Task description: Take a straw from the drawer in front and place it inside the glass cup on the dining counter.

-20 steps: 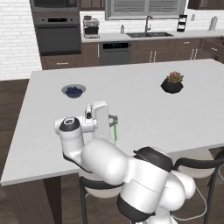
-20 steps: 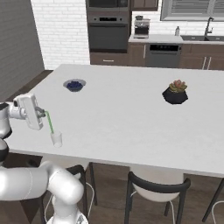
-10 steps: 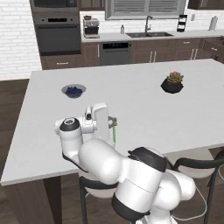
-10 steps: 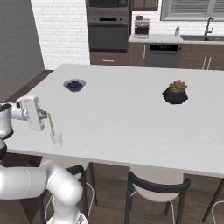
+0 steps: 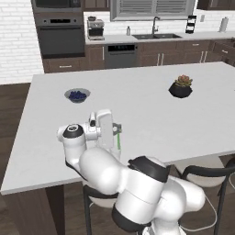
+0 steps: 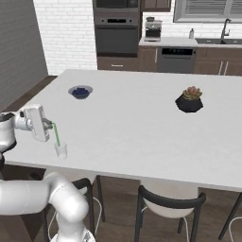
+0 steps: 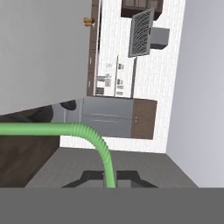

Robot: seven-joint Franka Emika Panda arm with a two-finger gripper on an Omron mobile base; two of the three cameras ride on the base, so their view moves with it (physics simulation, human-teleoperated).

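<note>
Left base view
- dining counter (image 5: 151, 119): white-topped island across the middle of the scene, dark wood base below its near edge.
- gripper (image 5: 117, 130): over the near left part of the counter top, at the end of the white arm, pointing sideways to the right; jaws clenched on the straw.
- straw (image 5: 119, 140): thin light green stick hanging down from the finger tips, roughly upright.
- glass cup: below the straw, mostly hidden behind the arm's body; cannot tell whether the straw's lower end is inside it.
- blue-filled bowl (image 5: 77, 95): far left on the counter, well apart from the gripper.
- potted plant (image 5: 180, 87): dark pot with a reddish-green plant, far right on the counter.
- back wall: black oven (image 5: 61, 40) at left, sink (image 5: 156, 36) at centre right along the rear counter.

Right base view
- gripper (image 6: 49, 125): at the left, over the counter's near left corner area, fingers aimed right and closed around the straw's top.
- straw (image 6: 56, 134): slants down and slightly right from the fingers; its lower end overlaps the rim of the glass cup in this view but is still outside it.
- glass cup (image 6: 60, 150): small clear tumbler standing upright on the counter, close to the near edge.
- blue-filled bowl (image 6: 80, 91): farther back on the left.
- potted plant (image 6: 189, 99): right of centre.
- chair (image 6: 168, 206): dark-framed, tucked under the near edge.

Hand view
- straw (image 7: 83, 135): green, rising from between the finger tips at the bottom, then appearing to bend off to the left edge; pinched in the closed fingers.
- surroundings: kitchen seen rolled on its side, counter top as a pale slab at upper left.
</note>
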